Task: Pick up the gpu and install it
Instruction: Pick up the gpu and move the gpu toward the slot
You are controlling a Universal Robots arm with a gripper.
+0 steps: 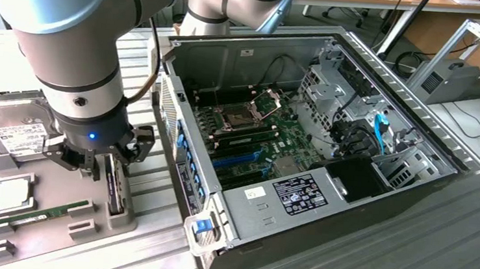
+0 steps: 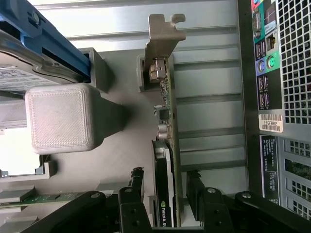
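GPU (image 1: 116,185) stands on edge in the grey tray (image 1: 52,190), at the exterior view's left of the open PC case (image 1: 321,200), long axis running near-to-far. Gripper (image 1: 107,162) hangs over the end away from the bracket, fingers (image 2: 137,182) spread wide, one per side of the board. Card sits btwn them, a gap each side, nothing gripped.

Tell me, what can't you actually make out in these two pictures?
- Exterior view: most of the gpu is hidden behind the tool and the arm.
- Exterior view: the arm covers part of the hard drive.
- Exterior view: print on the label inside the computer case is too small to read.
- Wrist view: the gpu's end between the open tool's fingers runs off the picture's edge.
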